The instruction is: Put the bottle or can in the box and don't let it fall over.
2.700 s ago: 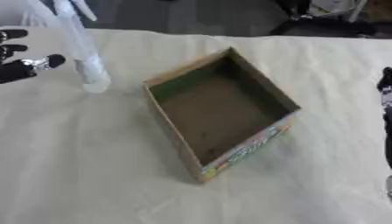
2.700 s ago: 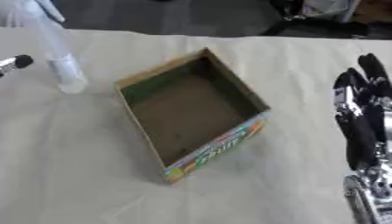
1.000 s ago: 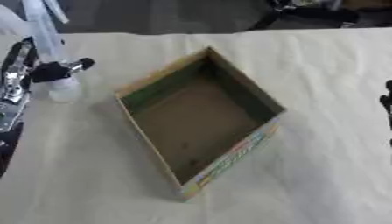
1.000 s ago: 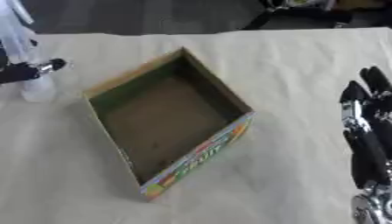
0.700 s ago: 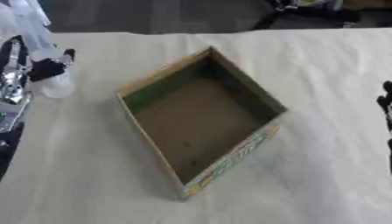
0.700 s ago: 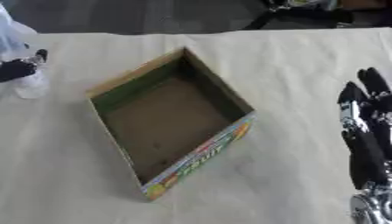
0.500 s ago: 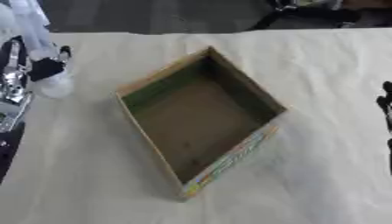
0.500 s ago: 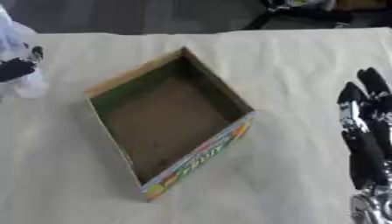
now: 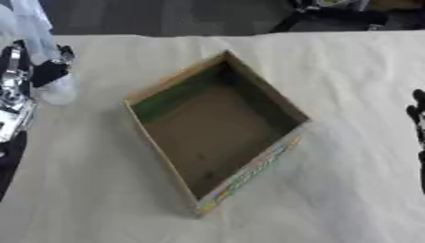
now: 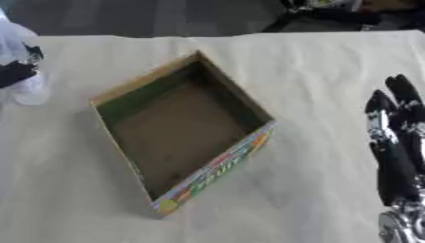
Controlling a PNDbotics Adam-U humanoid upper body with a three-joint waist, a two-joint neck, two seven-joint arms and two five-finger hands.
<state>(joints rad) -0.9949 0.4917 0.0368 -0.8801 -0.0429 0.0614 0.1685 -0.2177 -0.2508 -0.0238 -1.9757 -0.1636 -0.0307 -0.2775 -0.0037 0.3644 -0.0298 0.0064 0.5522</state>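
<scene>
Left robot hand around upright clear bottle beside box

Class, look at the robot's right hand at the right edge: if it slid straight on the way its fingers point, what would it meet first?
The right hand points toward the far edge with straight fingers. Only bare tablecloth lies ahead; the box sits well off to its left. The way looks free, though depth is uncertain.

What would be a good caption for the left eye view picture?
Left hand curls around an upright clear bottle beside an empty cardboard box on the cloth-covered table.

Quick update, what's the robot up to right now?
Left hand curled round clear plastic bottle, upright on table left of open cardboard box. Right hand idle, open. Box holds nothing; path unobstructed.
</scene>
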